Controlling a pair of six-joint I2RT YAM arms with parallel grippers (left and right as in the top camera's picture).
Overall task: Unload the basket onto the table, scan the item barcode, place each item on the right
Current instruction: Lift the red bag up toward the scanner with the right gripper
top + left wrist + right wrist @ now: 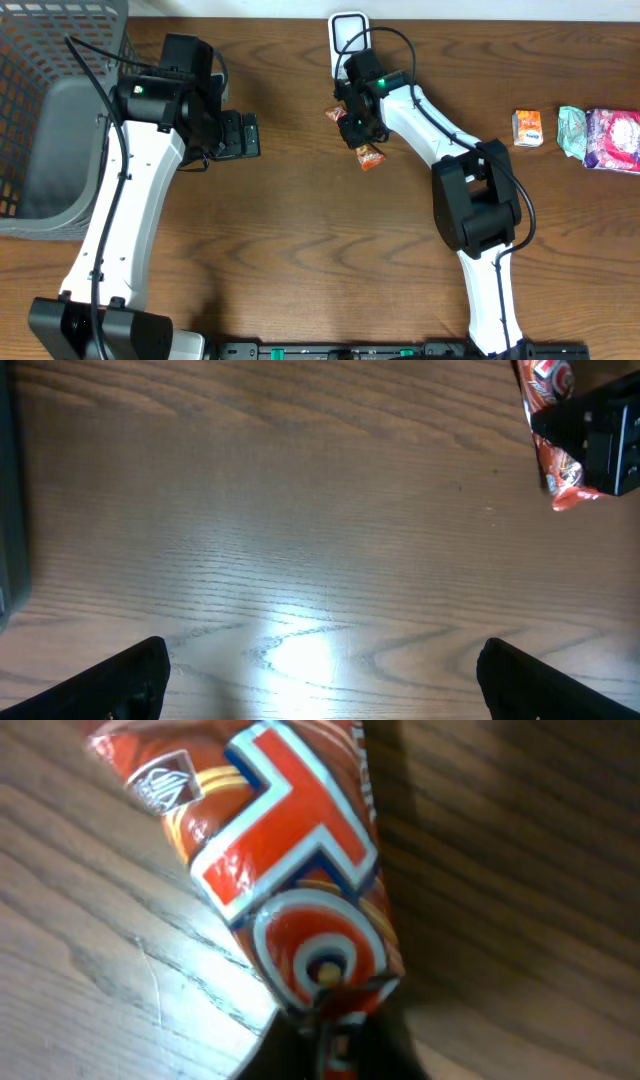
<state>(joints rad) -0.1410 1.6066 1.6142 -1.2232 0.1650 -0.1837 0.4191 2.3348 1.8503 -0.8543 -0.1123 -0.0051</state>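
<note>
The right gripper (353, 128) is clamped shut on the packet (371, 156), a red-and-orange snack wrapper just past the middle of the table (300, 240) toward 12 o'clock. The wrapper's ends poke out at 10 and 5 o'clock of the jaws. In the right wrist view the wrapper takes up the middle of the frame, pinched near its lower end. Whether it is clear of the wood I cannot tell.

A white scanner (347, 28) stands at the far edge, near the packet at its 12 o'clock. The left gripper (248, 135) hangs at the packet's 9 o'clock, apart from it, with its jaws wide and empty.

A grey basket (60, 60) fills the 10 o'clock corner. An orange carton (528, 127), a green pouch (571, 130) and a pink pack (613, 140) lie at 2 o'clock.
</note>
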